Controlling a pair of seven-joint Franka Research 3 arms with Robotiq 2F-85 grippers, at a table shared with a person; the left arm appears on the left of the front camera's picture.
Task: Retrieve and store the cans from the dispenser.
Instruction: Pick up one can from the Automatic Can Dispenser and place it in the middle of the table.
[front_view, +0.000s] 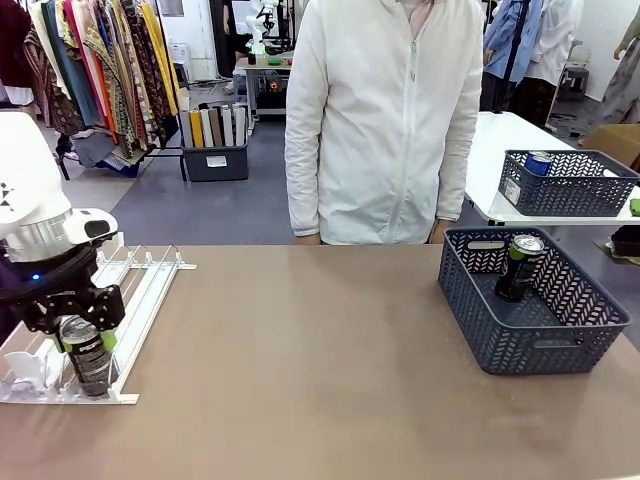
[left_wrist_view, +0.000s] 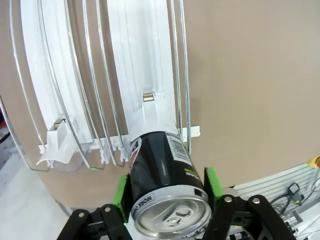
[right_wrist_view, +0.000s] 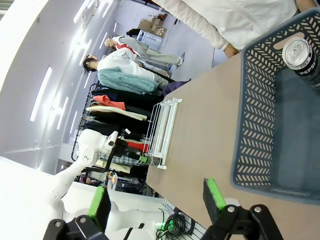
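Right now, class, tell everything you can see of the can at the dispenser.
The can is slim, dark and glossy, with white print, a barcode and a silver top, its tab unopened. It stands upright at the low end of a lane in the white wire dispenser, near the stoppers. The left gripper has a green pad on either side of it, at or near its sides.

Behind the brown table (front_view: 300, 380): grey floor (front_view: 190, 215), a clothes rack (front_view: 100, 70) and a white side table (front_view: 500, 160).
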